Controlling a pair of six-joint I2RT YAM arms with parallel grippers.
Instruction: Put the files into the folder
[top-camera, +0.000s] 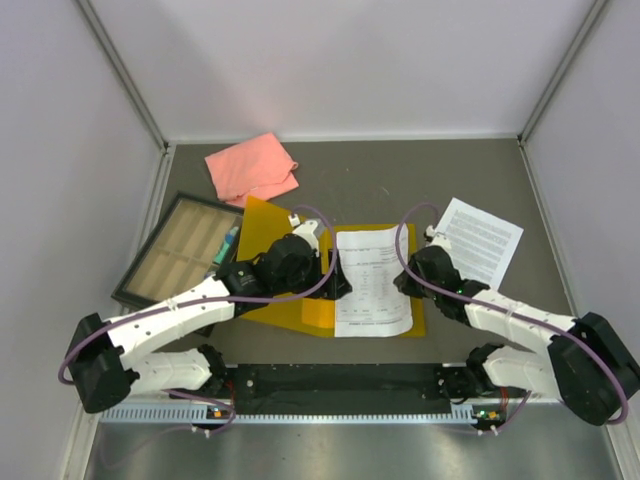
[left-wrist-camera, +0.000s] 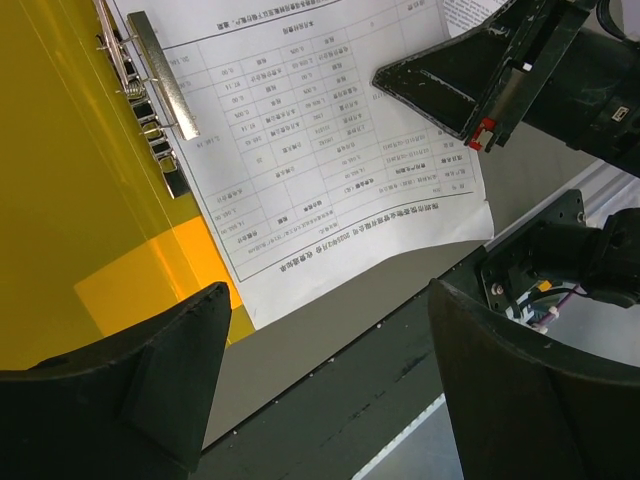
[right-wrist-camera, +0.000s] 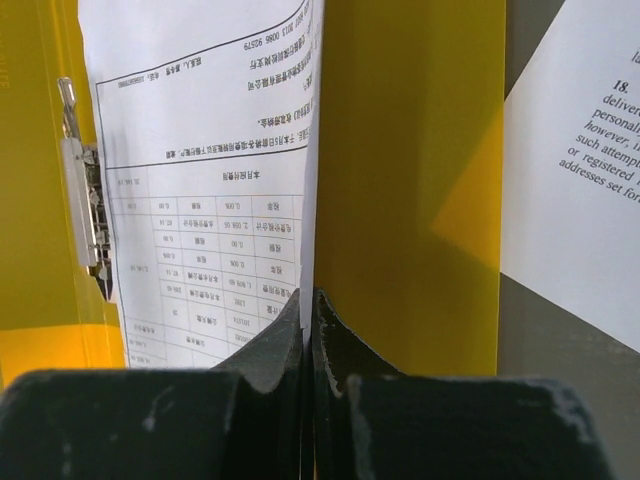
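Now your right gripper (right-wrist-camera: 308, 300) pinches the edge of a printed sheet (top-camera: 372, 280) lying on the open yellow folder (top-camera: 268, 228), beside its metal clip (left-wrist-camera: 155, 90). Your left gripper (left-wrist-camera: 330, 310) hangs spread just alongside. A second sheet (top-camera: 483, 240) lies off to the right; the pink cloth (top-camera: 252, 168) and black-framed tray (top-camera: 178, 250) sit to the left.

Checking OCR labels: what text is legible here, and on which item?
"18." in bold: loose white sheet right of the folder.
"however", "such attempt", "or registered", "addresses set": same sheet, lines cropped.
Print on the table sheet lying on the open folder: upside down, too small to read.
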